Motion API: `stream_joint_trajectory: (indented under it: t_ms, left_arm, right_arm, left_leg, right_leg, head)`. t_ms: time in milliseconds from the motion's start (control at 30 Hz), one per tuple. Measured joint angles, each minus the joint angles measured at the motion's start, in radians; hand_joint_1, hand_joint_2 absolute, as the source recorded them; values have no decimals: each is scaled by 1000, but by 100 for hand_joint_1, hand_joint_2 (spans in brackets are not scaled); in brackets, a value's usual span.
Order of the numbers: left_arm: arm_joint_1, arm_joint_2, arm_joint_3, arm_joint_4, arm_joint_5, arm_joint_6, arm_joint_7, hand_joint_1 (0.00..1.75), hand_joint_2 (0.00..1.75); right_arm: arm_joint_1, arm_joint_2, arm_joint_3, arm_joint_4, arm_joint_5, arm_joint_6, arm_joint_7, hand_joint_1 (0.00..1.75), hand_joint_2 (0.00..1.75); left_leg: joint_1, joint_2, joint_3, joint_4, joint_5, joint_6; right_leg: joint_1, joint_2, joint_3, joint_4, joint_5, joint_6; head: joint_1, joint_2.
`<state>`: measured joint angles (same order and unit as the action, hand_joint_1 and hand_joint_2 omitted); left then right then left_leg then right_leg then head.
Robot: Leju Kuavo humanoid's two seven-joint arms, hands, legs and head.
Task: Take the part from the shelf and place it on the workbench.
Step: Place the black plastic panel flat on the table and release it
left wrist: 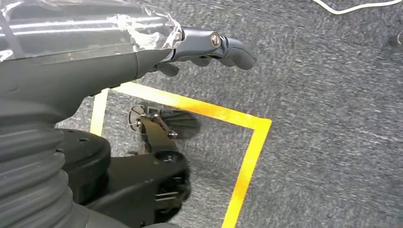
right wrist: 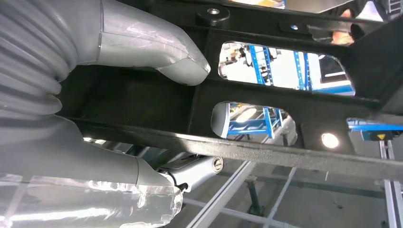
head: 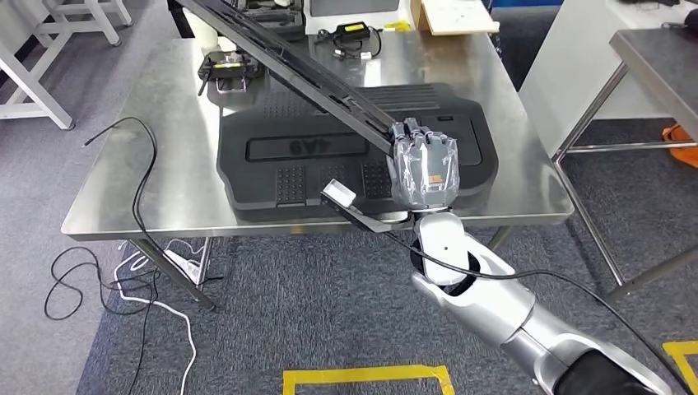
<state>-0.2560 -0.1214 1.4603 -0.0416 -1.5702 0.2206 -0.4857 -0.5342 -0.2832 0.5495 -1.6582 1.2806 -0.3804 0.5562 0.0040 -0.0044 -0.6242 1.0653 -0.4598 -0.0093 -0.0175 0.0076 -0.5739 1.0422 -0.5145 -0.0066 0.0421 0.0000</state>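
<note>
Black and long, the part (head: 304,74) runs as a slim frame from the upper left of the head view down to the centre right, where the right hand (head: 424,169) grips it near its lower end; the wrist camera on its bracket sticks out below and left of the hand. In the right wrist view the thumb (right wrist: 157,52) lies over the part's (right wrist: 285,95) dark webbed body, with the other fingers (right wrist: 195,171) curled beneath its lower rail, so the hand is closed on it. The part hangs above the steel workbench (head: 156,148), crossing over a large black moulded cover (head: 329,156) that lies flat on it. Small black devices (head: 226,70) and a cardboard box (head: 453,15) sit towards the top of the bench. Grey carpet with yellow tape (head: 370,377) and loose cables (head: 123,280) fills the lower frame. The left hand (left wrist: 209,47) hangs over carpet, its fingers curled with nothing in them.
</note>
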Motion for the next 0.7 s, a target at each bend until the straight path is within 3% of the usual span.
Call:
stream_joint_trajectory:
  t_ms: [100,167,267,300,333,367,433,467,533,633,700]
  left_arm:
    - [-1,0,0,0,0,-1,1,0,175]
    - [-1,0,0,0,0,-1,1,0,175]
    - [-2,0,0,0,0,-1,1,0,175]
    - [-2,0,0,0,0,-1,1,0,175]
    - [-2,0,0,0,0,-1,1,0,175]
    - [-1,0,0,0,0,-1,1,0,175]
    - [-1,0,0,0,0,-1,1,0,175]
    - [-1,0,0,0,0,-1,1,0,175]
    - [-2,0,0,0,0,-1,1,0,175]
    - [-3,0,0,0,0,-1,1,0,175]
    - [-3,0,0,0,0,-1,1,0,175]
  right_arm:
    - [-1,-2,-3,0,-2,-1,0,175,175]
    - [-1,-4,-4,0,-2,-2,0,175,175]
    - [-1,-9,-5,0,-4,-3,1,175,175]
    - [0,-10,-5,0,-6,-3,1,175,175]
    - [2,-11,-6,0,-7,-3,1,175,175]
    - [3,-12,-6,0,-8,-3,1,175,175]
    - [4,-13,-6,0,-11,-4,2,175,175]
    - [3,-13,-6,0,-12,-4,2,175,175]
    - [1,-13,-6,0,-14,-4,2,175,175]
    - [0,-15,-7,0,-16,-5,2,175,175]
    - [0,-17,-7,0,-16,-7,2,175,175]
  left_leg:
    - [-2,1,10,-28,-8,9]
    - [4,2,19,-43,-5,18]
    - [6,4,28,-50,-8,30]
    - [5,4,30,-50,-10,32]
    - [5,4,33,-49,-13,33]
    - [5,3,36,-48,-16,32]
    - [7,1,44,-44,-27,26]
    - [5,1,46,-38,-33,21]
    - [1,0,44,-32,-39,11]
    - [0,0,43,-26,-47,-2]
    - [1,1,21,32,-81,-13]
  right_leg:
    - [1,0,1,-6,-4,15]
    - [2,-2,-7,22,-25,24]
    - [1,-3,-94,195,-102,34]
    - [0,-3,-125,247,-113,36]
    - [0,-3,-143,269,-106,37]
    - [0,-3,-142,250,-78,38]
    - [-2,-4,-98,129,2,37]
    - [-1,-4,-74,69,29,35]
    - [0,-3,-54,14,39,27]
    - [0,0,-51,7,35,11]
    - [-4,-1,-44,3,33,2]
  head:
    - [-1,0]
    - [1,0]
    - [10,0]
    - [12,0]
    - [14,0]
    - [15,0]
    - [19,0]
    - [21,0]
    - [21,0]
    - [15,0]
    - [10,0]
